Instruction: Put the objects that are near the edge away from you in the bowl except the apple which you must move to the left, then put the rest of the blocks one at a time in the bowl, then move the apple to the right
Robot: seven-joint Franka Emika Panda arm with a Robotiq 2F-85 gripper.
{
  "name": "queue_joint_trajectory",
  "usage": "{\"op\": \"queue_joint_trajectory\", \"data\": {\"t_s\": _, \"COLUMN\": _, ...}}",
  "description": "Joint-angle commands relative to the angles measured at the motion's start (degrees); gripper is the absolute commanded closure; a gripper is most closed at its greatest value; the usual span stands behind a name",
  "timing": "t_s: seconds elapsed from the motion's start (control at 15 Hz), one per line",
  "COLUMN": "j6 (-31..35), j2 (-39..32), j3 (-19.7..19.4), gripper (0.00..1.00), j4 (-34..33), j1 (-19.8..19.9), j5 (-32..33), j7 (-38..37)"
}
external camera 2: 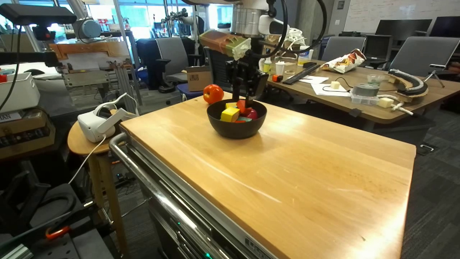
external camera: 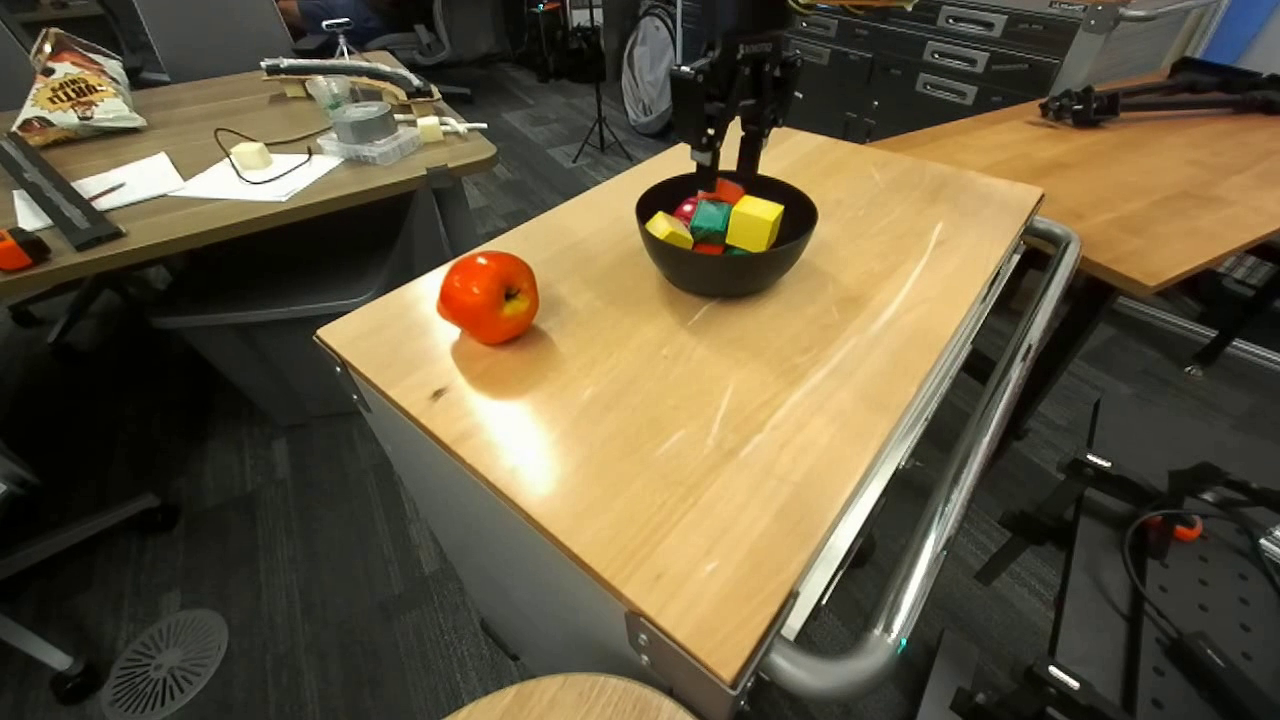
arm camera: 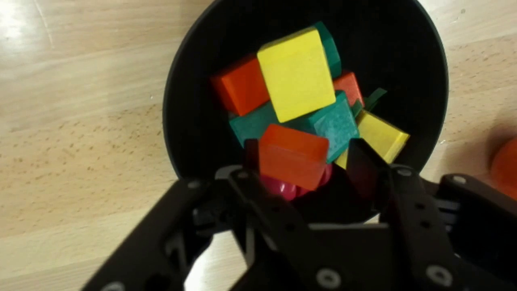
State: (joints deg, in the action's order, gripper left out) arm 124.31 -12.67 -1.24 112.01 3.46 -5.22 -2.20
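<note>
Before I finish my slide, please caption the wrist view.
Black bowl of colored blocks, a red block between the jaws of the open gripper.

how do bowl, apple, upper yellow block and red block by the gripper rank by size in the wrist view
Largest: bowl
Then: upper yellow block
Then: that red block
Apple: cut off at edge, unsure
</note>
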Motion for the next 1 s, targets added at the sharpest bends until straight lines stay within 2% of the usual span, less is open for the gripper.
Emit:
{"op": "queue_joint_trajectory", "data": {"t_s": 0.0, "j6": 1.9, "j2": 2.6, "j3": 0.7, "gripper": 0.09, "j4": 1.4, "j1": -0.2, "j5": -1.5, "j7": 4.5}}
{"op": "queue_joint_trajectory", "data": {"t_s": 0.07, "j6": 2.4, "j2": 3.2, "j3": 1.2, "gripper": 0.02, "j4": 1.4, "j1": -0.3, "j5": -0.7, "j7": 7.9}}
{"op": "queue_joint_trajectory", "data": {"t_s": 0.2, "j6": 0.4, "j2": 4.5, "j3": 1.9, "gripper": 0.0, "j4": 1.0, "j1": -0.2, "j5": -0.7, "j7": 13.6}}
{"op": "queue_joint_trajectory", "data": {"t_s": 0.27, "j6": 0.8, "j2": 1.6, "j3": 1.1, "gripper": 0.0, "j4": -0.1, "j1": -0.4, "j5": -0.2, "j7": 8.8}}
{"op": "queue_joint_trajectory", "data": {"t_s": 0.67, "j6": 0.8, "j2": 1.3, "j3": 1.4, "gripper": 0.0, "j4": 0.0, "j1": -0.2, "j5": -1.6, "j7": 10.6}}
{"op": "queue_joint_trajectory", "data": {"t_s": 0.93, "j6": 2.6, "j2": 0.0, "j3": 3.7, "gripper": 0.0, "j4": -4.7, "j1": -1.2, "j5": -3.4, "j7": 13.9}}
